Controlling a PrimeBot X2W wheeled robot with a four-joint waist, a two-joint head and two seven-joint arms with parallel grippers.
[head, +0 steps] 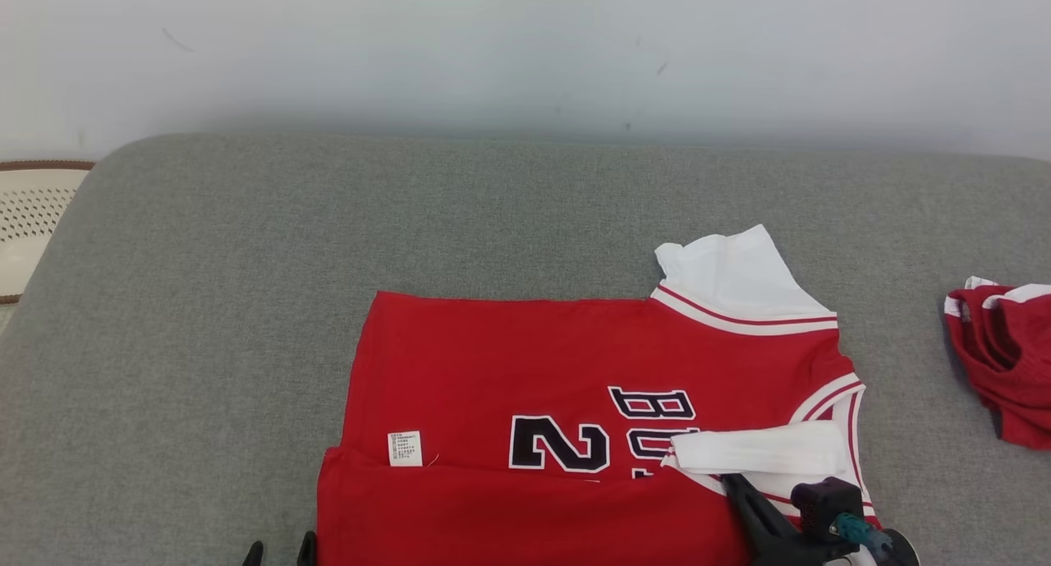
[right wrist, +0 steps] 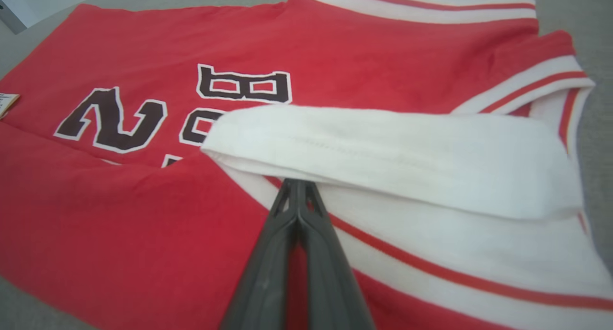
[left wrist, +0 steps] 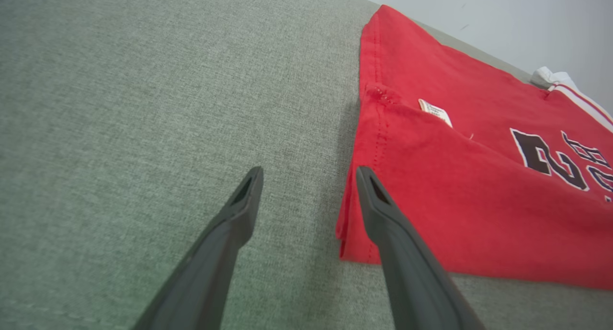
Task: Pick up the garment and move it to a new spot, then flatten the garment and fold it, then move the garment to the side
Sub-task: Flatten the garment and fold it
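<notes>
Head view shows the red jersey (head: 509,361) lying half folded on the grey cushion (head: 205,303). It seems light and floppy, best taken at the hem corners. Beside the hem the left gripper (left wrist: 309,174) has its fingers spread; the right gripper (right wrist: 298,184) has them pressed together against the white sleeve (right wrist: 383,153).

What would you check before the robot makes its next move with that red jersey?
1. Right gripper shut: ok, its fingers are pressed together at the edge of the folded white sleeve.
2. Cloth really pinched between them: cannot tell, the tips end right at the sleeve's edge.
3. Left gripper open and holding nothing: ok, it is by the jersey's hem corner.
4. Red jersey smooth: ok, no big wrinkles, near side folded over.
5. Second red garment apart from the jersey: ok, grey cushion shows between them.
</notes>
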